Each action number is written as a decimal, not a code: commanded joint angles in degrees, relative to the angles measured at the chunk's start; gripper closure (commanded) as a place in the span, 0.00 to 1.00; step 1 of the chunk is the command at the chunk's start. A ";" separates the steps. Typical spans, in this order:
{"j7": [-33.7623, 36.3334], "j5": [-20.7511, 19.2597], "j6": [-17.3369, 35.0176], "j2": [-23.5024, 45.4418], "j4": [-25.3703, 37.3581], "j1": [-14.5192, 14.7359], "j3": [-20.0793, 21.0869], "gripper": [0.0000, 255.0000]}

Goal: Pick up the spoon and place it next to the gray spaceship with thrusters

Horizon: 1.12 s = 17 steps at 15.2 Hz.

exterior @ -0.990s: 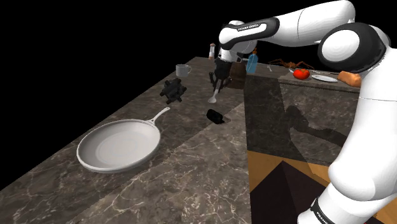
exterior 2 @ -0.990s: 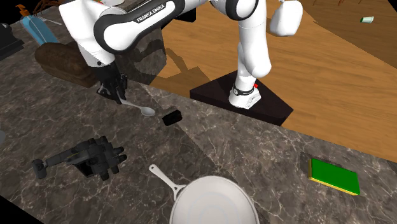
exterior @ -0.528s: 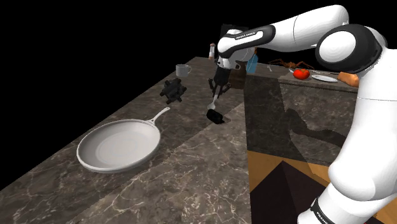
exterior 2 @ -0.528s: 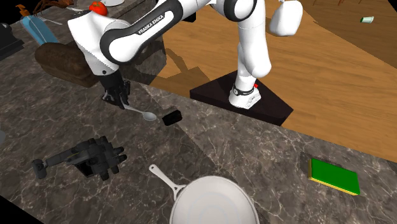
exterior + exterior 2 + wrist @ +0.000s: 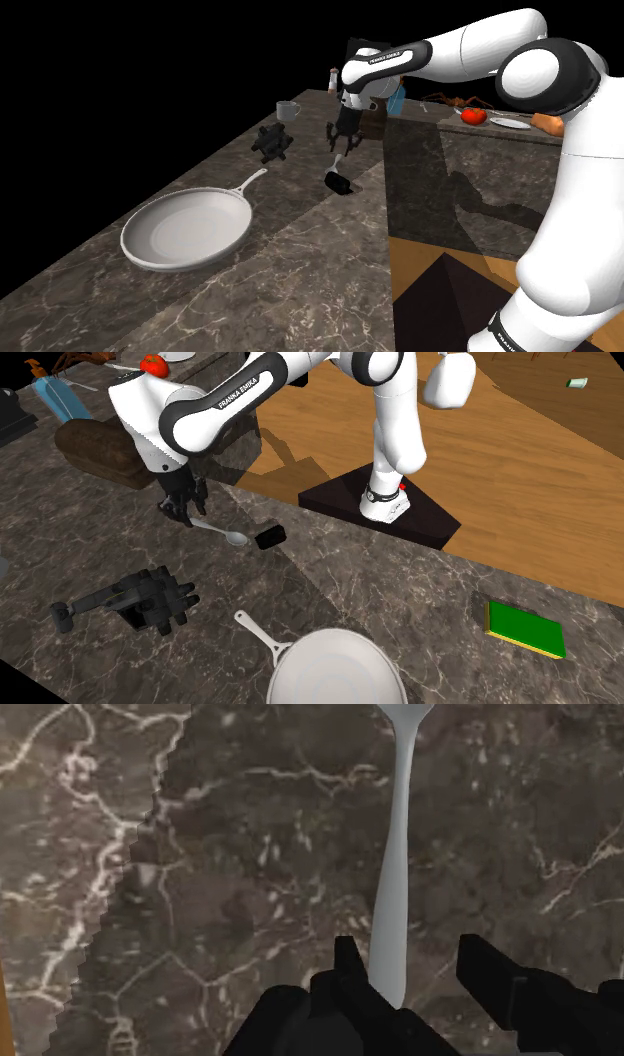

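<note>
The pale grey spoon (image 5: 224, 532) lies on the dark marble counter (image 5: 380, 602), bowl end pointing toward a small black block (image 5: 268, 536). My gripper (image 5: 184, 509) is open just above the spoon's handle end. In the wrist view the spoon (image 5: 400, 834) runs out from between the fingers of the gripper (image 5: 410, 959), close to one finger (image 5: 345, 966) and clear of the other. In the shoulder view the gripper (image 5: 340, 141) hangs over the spoon (image 5: 335, 163). The dark grey spaceship (image 5: 272, 143) (image 5: 140, 602) sits a short way off on the counter.
A white frying pan (image 5: 185, 228) (image 5: 335, 672) lies in front of the spaceship. A mug (image 5: 288, 110), a blue bottle (image 5: 397, 100) and a brown loaf-shaped thing (image 5: 100, 452) stand near the arm. A green pad (image 5: 525, 629) sits by the counter's edge. A tomato (image 5: 473, 116) rests on the side counter.
The gripper carried the spoon down toward the small black block. Its fingers have opened and the spoon now rests on the counter.
</note>
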 commanded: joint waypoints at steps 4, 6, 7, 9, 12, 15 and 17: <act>0.00 0.00 0.00 0.00 0.00 0.00 0.00 0.00; 0.00 0.03 -1.74 -0.46 1.26 -0.17 -0.05 0.00; 0.01 0.05 -3.50 -0.84 2.63 -0.34 -0.10 0.00; 0.05 0.06 -6.73 -1.33 5.34 -0.62 -0.20 0.00; 0.05 0.06 -6.73 -1.34 5.34 -0.62 -0.20 0.00; 0.05 0.06 -6.73 -1.33 5.34 -0.62 -0.20 0.00; 0.05 0.06 -6.73 -1.33 5.34 -0.62 -0.20 0.00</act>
